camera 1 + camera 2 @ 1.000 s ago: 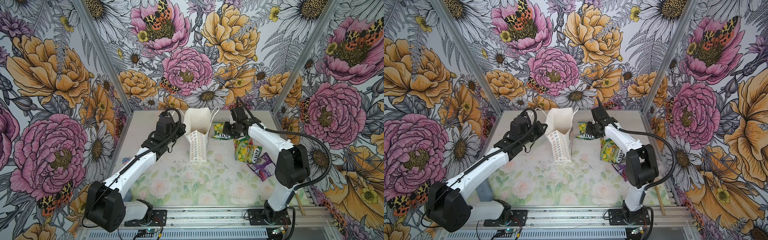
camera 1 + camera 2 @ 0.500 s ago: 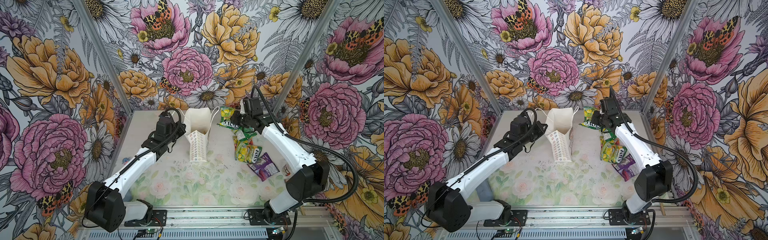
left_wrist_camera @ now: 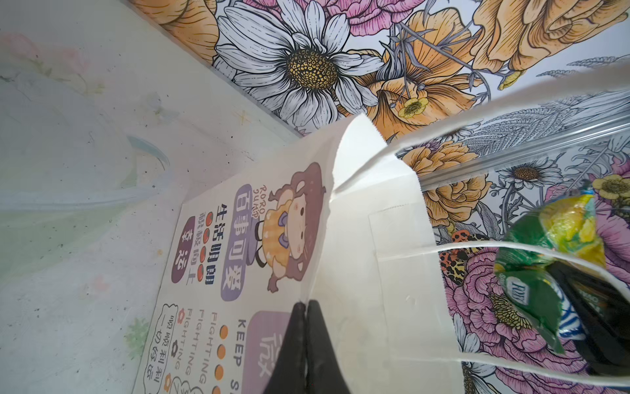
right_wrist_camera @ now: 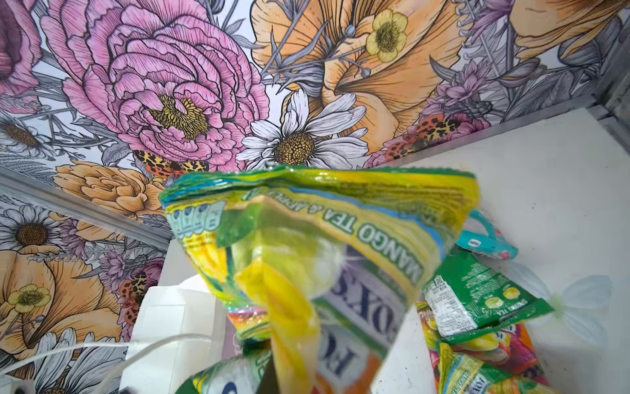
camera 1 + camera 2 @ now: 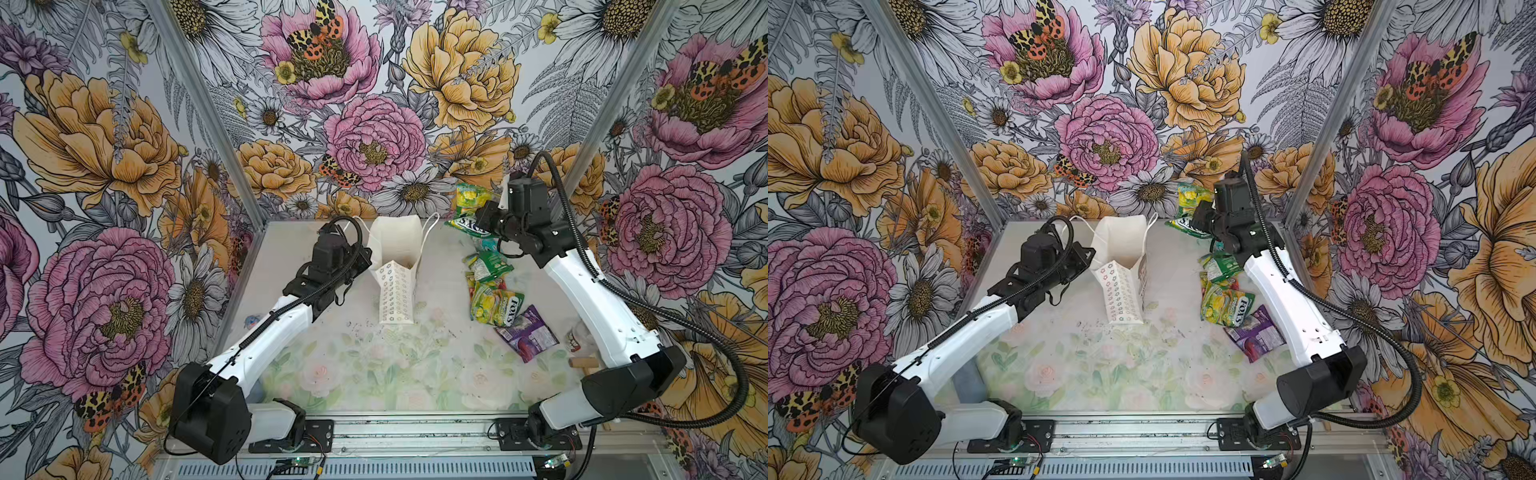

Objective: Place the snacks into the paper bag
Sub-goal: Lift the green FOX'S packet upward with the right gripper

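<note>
A: Floral counter [image 5: 374, 374], paper bag [image 5: 395, 286] standing mid-back; your left hand [image 3: 305, 308] is pinched shut on its rim.
B: And your right hand [image 5: 483, 219] clamps a green-yellow packet [image 5: 467, 203], raised beside the bag; carry it over the mouth, then drop straight.

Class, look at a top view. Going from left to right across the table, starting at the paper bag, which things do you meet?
paper bag → green-yellow packet, held in the air → purple packet → wooden mallet. The heaped packets overlap these, so they are left out.
</note>
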Available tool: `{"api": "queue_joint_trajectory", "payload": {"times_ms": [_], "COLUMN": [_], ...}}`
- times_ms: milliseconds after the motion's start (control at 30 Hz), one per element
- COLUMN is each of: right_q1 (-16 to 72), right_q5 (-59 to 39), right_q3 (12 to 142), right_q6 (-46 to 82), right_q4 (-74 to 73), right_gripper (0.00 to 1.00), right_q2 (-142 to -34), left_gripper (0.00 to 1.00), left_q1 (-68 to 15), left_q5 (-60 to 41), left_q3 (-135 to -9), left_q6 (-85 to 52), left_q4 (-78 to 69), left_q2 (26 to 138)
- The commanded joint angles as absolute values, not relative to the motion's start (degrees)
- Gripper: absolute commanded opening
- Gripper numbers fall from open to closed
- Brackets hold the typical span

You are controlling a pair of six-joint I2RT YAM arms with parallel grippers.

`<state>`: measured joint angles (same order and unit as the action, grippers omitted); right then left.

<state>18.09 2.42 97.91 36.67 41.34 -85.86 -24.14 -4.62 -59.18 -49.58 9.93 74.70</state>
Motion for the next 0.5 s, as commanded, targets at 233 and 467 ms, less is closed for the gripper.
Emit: {"api": "queue_joint_trajectory", "payload": {"times_ms": [233, 467], "right_q1": [21.21, 24.88], "right_q5": [7.07, 8.37], "right_q3": [100.74, 100.67], "right_q6": [35.65, 31.74], "right_q4": [32.94, 26.22], "right_gripper": [0.0, 0.0], "right_q2": [-81.04, -80.42], "left_gripper": [0.0, 0.0], "left_q1": [-24.52, -24.56], "left_q5": [-5.8, -5.66], "left_q3": [-58.9, -59.15], "left_q6": [-50.27, -50.27], "left_q4": [7.73, 7.82], "left_q2": [75.19, 75.41]}}
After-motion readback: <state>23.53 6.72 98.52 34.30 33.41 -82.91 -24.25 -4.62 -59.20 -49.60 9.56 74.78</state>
